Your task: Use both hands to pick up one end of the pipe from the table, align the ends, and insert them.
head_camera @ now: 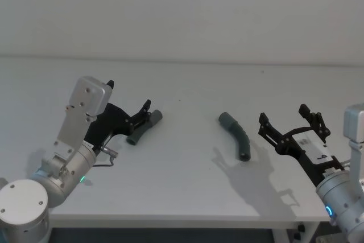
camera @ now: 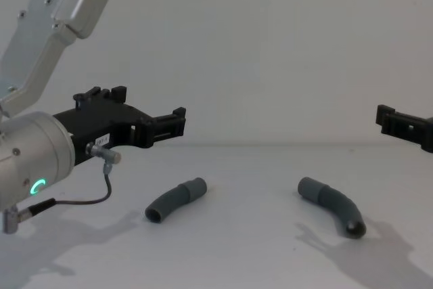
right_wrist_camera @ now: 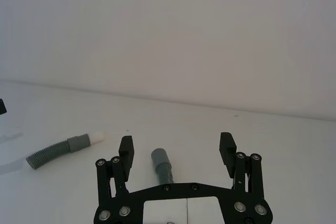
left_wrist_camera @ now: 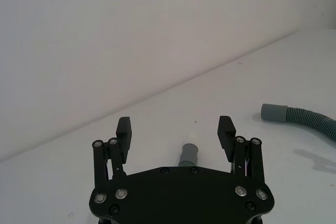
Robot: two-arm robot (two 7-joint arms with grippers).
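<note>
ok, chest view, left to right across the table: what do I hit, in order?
left arm's green ring → shorter pipe piece → longer bent pipe piece → right gripper. The left gripper hangs open over the shorter piece, and it is left out of the order.

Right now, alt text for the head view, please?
The left tube and right tube lie apart on the table, neither held. The left gripper hangs open over the left tube; the right gripper is open beside the right one.

Head camera looks down, chest camera across; both share the table (head_camera: 170, 189).
</note>
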